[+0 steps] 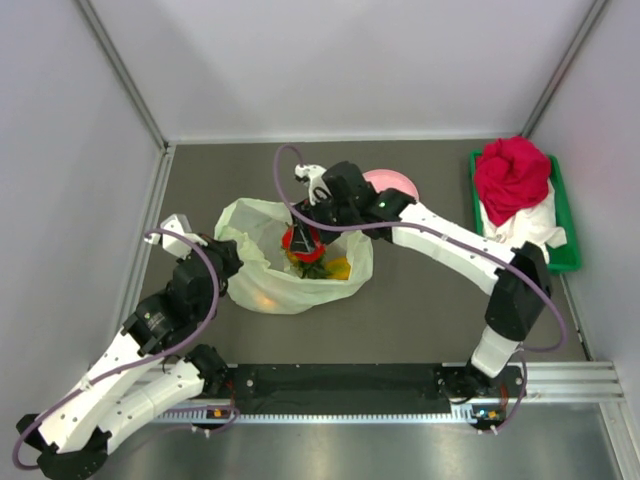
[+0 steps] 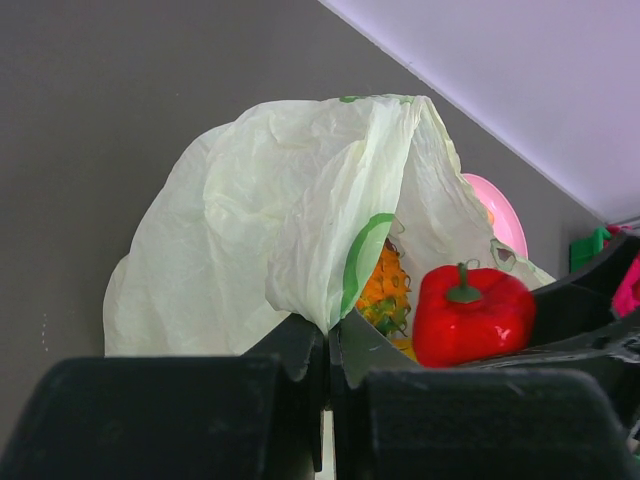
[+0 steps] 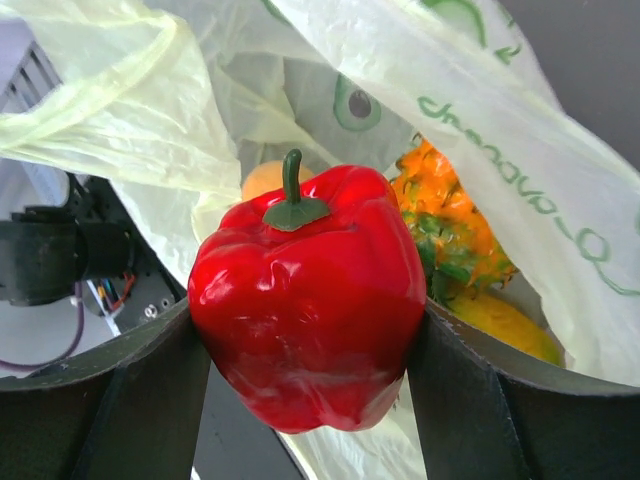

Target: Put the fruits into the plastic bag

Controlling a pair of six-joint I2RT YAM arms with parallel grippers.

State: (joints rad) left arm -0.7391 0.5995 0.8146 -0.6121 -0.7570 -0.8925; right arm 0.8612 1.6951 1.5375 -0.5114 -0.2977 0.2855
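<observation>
Gripped between the right gripper's [image 3: 310, 335] two fingers, the pepper [image 3: 310, 290] fills the wrist view. It is stem up, squeezed at both sides and not yet let go. Just beyond and below those fingers lies the open bag [image 3: 500, 130]. Inside it sit the pineapple [image 3: 450, 235], a mango [image 3: 505, 320] under it, and an orange-yellow fruit [image 3: 262, 180] behind the pepper's stem. From above, the right gripper hangs over the bag's mouth, so the pepper looks to be at or just inside the opening. The left gripper [image 2: 328, 345] has its fingers pressed together on a fold of the bag's rim, lifting that side so the mouth stands open toward the right gripper.

Most of the job looks done: three fruits are in the bag and the pepper is in hand. What is left is to lower it a little and open the fingers, then bag the fruit on the plate. The plate [image 1: 398, 183], just behind the right gripper, is half hidden by the arm. An orange fruit shows at its edge, partly hidden by the bag.
</observation>
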